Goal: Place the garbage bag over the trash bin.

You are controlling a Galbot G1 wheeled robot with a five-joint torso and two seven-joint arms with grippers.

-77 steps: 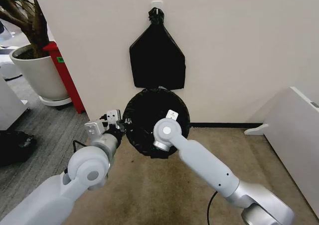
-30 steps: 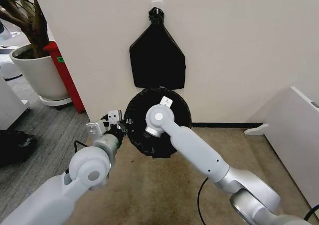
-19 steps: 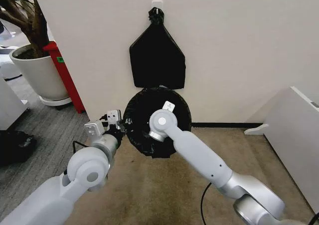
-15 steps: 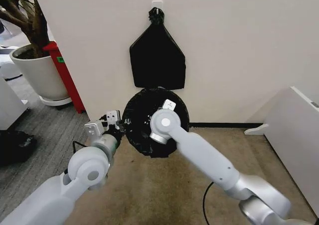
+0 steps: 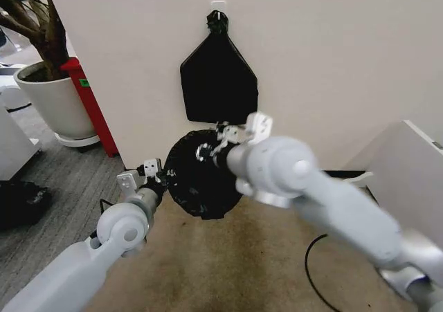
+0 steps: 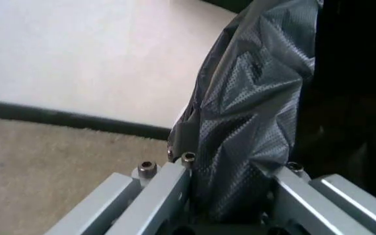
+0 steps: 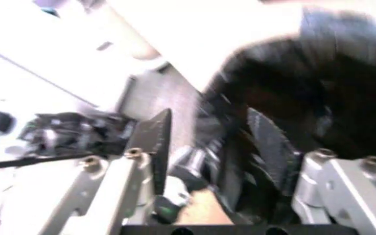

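Garbage bag (image 5: 197, 184) sits on the carpet (image 5: 228, 257) against the base of the wall (image 5: 325, 70), draped as a round black mass, directly below the flat black bundle (image 5: 218, 84) hanging from a wall hook. Trash bin itself can't be made out under the plastic. Left hand (image 5: 149, 173) is at the bag's 9 o'clock edge; in the left wrist view its fingers (image 6: 165, 188) are clamped on a fold of the crinkly film (image 6: 253, 122). Right hand (image 5: 220, 140) is at the bag's 12 o'clock rim, blurred; in the right wrist view its fingers (image 7: 152, 142) stand apart with black plastic (image 7: 305, 98) just beyond them, nothing pinched that I can tell. White plant pot (image 5: 52, 104) and a red panel (image 5: 90, 104) stand side by side at the bag's 10 o'clock.
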